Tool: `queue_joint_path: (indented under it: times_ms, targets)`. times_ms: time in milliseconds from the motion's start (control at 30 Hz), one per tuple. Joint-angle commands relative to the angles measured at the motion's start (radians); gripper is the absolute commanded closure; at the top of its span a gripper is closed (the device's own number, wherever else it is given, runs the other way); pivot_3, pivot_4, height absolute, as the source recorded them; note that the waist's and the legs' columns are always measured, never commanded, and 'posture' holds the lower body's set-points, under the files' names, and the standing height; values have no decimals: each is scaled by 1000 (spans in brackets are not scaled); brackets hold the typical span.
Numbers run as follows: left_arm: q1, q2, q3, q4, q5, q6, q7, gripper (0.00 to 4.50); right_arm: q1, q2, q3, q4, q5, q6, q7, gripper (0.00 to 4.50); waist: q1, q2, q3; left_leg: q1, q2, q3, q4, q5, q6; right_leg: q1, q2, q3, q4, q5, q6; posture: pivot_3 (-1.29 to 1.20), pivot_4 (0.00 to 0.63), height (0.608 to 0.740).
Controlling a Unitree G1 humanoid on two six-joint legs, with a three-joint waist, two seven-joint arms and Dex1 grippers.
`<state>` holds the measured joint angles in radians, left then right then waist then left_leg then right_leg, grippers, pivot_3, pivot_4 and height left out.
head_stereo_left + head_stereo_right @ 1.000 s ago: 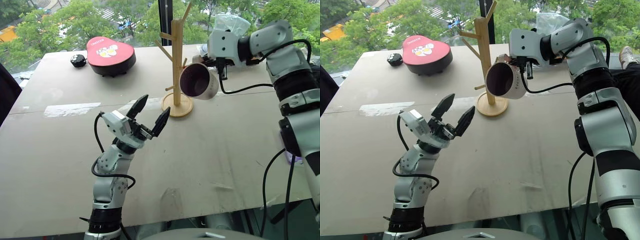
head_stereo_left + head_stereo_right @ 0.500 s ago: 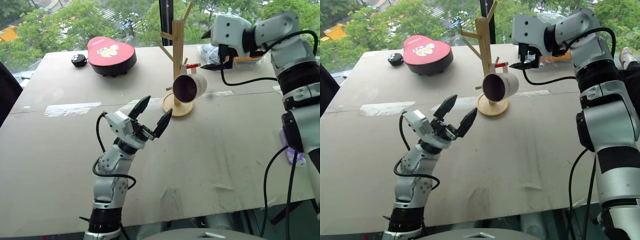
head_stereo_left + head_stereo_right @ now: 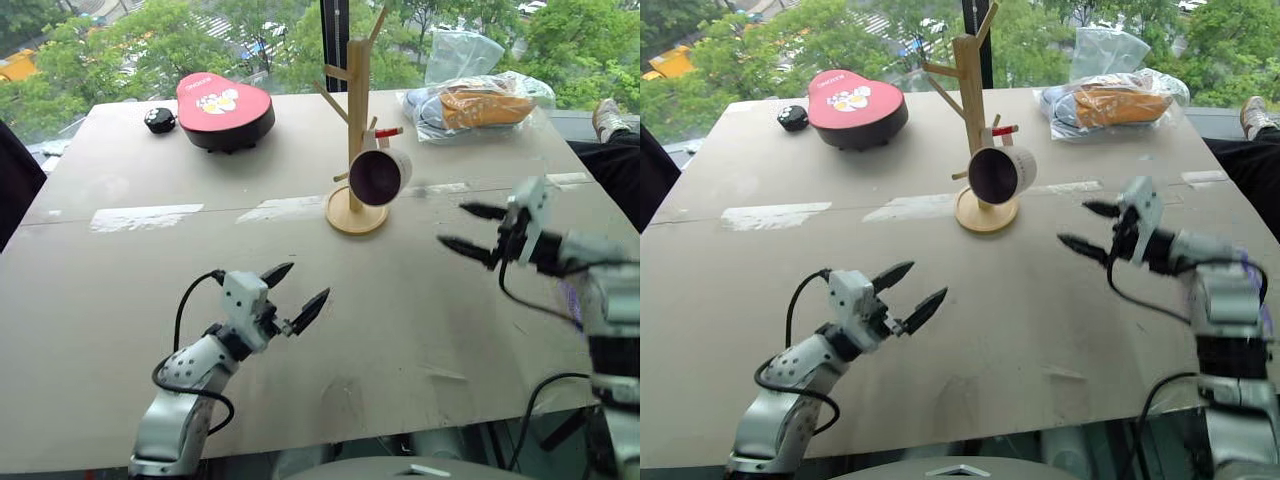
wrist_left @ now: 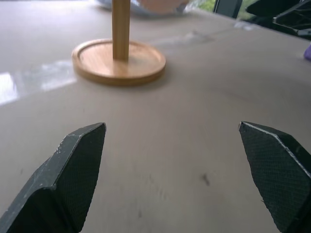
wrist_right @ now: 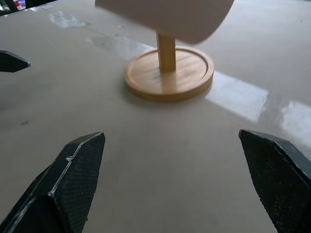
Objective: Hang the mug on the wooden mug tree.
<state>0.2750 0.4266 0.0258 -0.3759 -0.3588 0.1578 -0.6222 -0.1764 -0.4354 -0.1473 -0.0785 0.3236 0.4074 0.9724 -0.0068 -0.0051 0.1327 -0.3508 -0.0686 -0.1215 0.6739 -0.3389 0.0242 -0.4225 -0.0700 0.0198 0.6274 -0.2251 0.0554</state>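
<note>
The white mug [image 3: 380,175] with its dark maroon inside hangs by its handle from the red-tipped peg of the wooden mug tree [image 3: 356,120], mouth turned toward me. The tree's round base [image 4: 119,60] stands at mid-table, and the mug's white side [image 5: 165,17] hangs above that base [image 5: 169,73] in the right wrist view. My right gripper [image 3: 470,230] is open and empty, low over the table to the right of the tree and well apart from the mug. My left gripper [image 3: 292,298] is open and empty, low over the near left of the table.
A red heart-shaped box [image 3: 224,108] and a small black object [image 3: 157,121] lie at the far left. A clear plastic bag with orange contents [image 3: 475,100] sits at the far right. Tape strips [image 3: 145,216] cross the table [image 3: 420,330]. Windows stand beyond the far edge.
My right gripper let go of the mug, which now hangs on the peg, then dropped down and back to the right. My left gripper also sank toward the table.
</note>
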Motion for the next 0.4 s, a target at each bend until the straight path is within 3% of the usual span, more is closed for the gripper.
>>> queue_joint_path:
  times_ms: [33,233,400]
  targets:
    - [42,31,-42,4,101,-36,8,0,100,80,4,-117,4,-99,-114,30,-2,2,1,1,0,1,0,0,0,1,0,1,0,1,0,0,150,740]
    - [67,27,-40,18,111,-79,2,0,263,162,85,-111,-105,-328,-227,30,-3,0,0,12,1,2,-1,0,0,10,2,1,0,1,1,0,150,740]
    - [44,37,-2,47,98,-104,-9,0,293,169,125,-66,-151,-435,-264,30,-3,0,0,12,1,2,-2,0,0,9,3,1,-1,1,0,0,150,740]
